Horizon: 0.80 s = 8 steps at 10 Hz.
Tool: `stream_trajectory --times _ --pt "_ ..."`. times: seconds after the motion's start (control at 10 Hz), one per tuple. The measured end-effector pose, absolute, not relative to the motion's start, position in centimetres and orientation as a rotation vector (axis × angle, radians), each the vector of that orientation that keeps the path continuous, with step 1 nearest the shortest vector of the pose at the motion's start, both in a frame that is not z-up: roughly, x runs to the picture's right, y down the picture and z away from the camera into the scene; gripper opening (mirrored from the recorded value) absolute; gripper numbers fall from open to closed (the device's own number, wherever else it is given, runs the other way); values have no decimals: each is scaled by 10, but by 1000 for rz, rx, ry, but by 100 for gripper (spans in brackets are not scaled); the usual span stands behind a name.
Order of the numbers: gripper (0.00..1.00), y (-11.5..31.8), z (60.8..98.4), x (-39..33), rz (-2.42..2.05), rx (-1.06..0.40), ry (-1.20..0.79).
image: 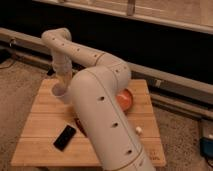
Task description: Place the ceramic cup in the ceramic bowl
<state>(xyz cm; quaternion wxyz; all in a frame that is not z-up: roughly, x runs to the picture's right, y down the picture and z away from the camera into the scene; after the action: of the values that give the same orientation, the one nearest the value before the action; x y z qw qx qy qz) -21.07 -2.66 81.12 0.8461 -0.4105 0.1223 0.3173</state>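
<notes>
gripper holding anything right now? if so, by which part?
Cannot tell. The gripper is at the rim of the ceramic cup, at the far-left part of the wooden table, but the contact itself is not visible.

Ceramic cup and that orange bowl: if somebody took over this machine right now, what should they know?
Gripper: points down over the far-left part of the wooden table; I cannot tell whether it has a hold on anything.
Small white tapered ceramic cup: right at the gripper, far from the bowl; I cannot tell whether it is off the table.
Round ceramic bowl, glossy orange-red inside: far-right part of the table, half hidden behind the arm; no cup shows in it.
Done: the gripper has reached the cup; I cannot tell whether it has picked it up.
Left: make sure the cup is gripped, carry it rightward and set it in the bowl.
</notes>
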Motion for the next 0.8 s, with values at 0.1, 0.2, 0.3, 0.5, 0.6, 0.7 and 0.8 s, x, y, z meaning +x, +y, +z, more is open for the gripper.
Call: stream_trajectory --times 0.1,0.2,0.3,0.5,0.6,0.7,0.8 --pt "0 -30 812 -198 695 -862 268" --pt "0 -33 813 -183 722 -857 278" --pt "0 -35 812 -171 744 -855 284" --pt "0 -39 809 -150 784 -846 290" --pt "0 -41 807 -137 806 -838 289" --pt "0 -42 804 -124 825 -833 289" --pt "0 -42 803 -116 839 -827 287"
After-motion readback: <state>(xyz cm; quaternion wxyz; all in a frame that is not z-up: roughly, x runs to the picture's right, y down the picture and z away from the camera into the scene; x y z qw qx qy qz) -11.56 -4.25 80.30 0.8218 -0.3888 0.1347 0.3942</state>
